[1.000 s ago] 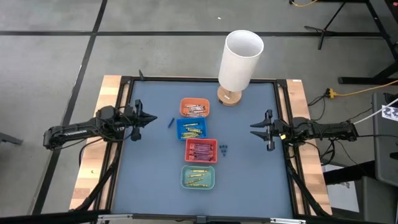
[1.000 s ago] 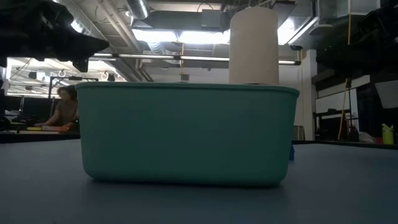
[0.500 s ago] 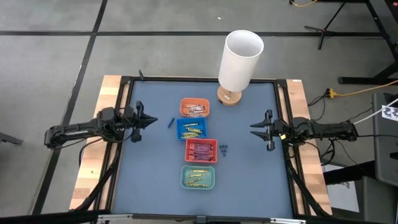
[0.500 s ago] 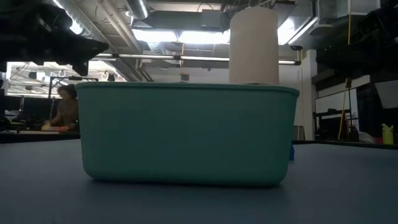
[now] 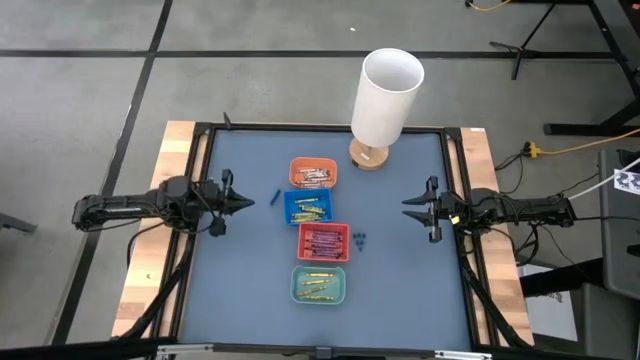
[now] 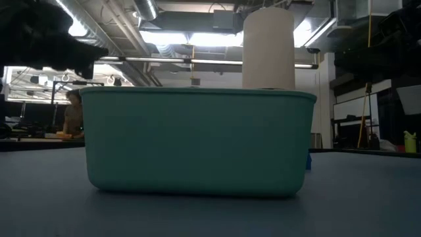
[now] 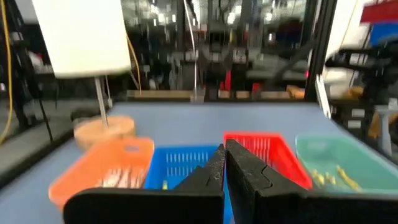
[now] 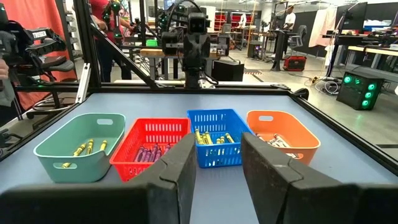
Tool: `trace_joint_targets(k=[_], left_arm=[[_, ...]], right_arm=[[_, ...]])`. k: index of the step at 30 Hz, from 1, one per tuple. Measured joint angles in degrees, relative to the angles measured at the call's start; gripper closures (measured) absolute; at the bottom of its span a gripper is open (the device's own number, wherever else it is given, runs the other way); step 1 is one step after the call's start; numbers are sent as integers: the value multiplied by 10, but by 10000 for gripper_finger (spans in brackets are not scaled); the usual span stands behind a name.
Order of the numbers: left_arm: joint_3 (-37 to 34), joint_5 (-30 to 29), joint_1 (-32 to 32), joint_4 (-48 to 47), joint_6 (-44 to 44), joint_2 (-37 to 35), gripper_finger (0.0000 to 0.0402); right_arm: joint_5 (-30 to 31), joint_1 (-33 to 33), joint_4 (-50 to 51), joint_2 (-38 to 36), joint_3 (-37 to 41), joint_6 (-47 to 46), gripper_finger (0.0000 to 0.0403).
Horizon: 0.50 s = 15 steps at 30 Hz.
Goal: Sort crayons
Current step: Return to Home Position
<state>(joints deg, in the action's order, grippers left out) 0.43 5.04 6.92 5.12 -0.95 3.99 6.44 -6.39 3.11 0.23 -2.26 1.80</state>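
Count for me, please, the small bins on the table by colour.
Orange bin: 1
Blue bin: 1
Red bin: 1
Green bin: 1
Total: 4

teal tray [image 6: 197, 141], white cylinder [image 6: 268, 49] behind

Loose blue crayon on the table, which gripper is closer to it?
Left. The left gripper is just beside the crayon; the right gripper sits far off, beyond the trays.
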Motion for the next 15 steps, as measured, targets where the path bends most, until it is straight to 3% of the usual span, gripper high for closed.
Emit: trace_joint_targets(k=[3,15], left_arm=[[0,-2,0,-37,-9,1,401],[0,-14,-22,-39,15,1,401]], right_arm=[[0,0,0,0,0,0,279],[0,0,0,0,0,0,279]])
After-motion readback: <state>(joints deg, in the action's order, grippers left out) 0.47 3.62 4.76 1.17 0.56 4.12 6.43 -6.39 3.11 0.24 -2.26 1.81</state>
